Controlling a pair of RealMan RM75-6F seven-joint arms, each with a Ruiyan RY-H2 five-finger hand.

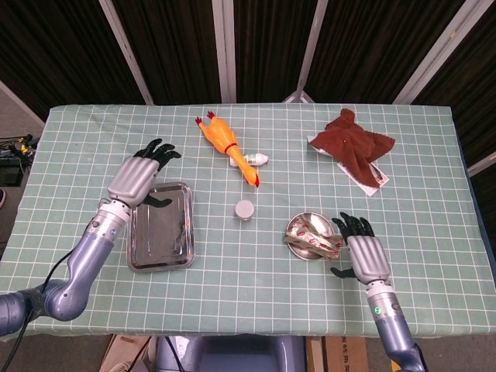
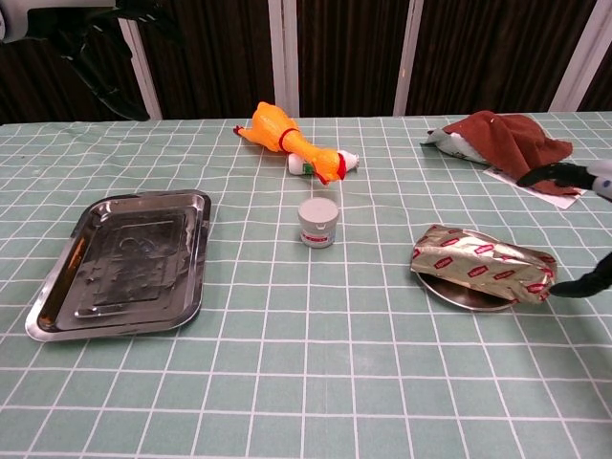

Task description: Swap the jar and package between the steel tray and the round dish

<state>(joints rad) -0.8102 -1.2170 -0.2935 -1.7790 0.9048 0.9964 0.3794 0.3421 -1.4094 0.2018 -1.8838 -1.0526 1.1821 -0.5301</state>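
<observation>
A small white jar (image 1: 245,210) (image 2: 318,223) stands upright on the cloth between the steel tray (image 1: 159,229) (image 2: 120,263) and the round dish (image 1: 297,226) (image 2: 459,295). A crumpled foil package (image 1: 313,242) (image 2: 483,263) lies on the dish. The tray holds nothing. My left hand (image 1: 138,177) (image 2: 86,38) hovers open above the tray's far left corner, fingers spread. Open too, my right hand (image 1: 364,254) (image 2: 583,229) hangs just right of the package, with its fingers apart and nothing held.
An orange rubber chicken (image 1: 226,145) (image 2: 287,139) and a small white tube (image 1: 257,160) lie behind the jar. A dark red cloth (image 1: 353,142) (image 2: 507,134) covers a paper at the back right. Green checked cloth covers the table.
</observation>
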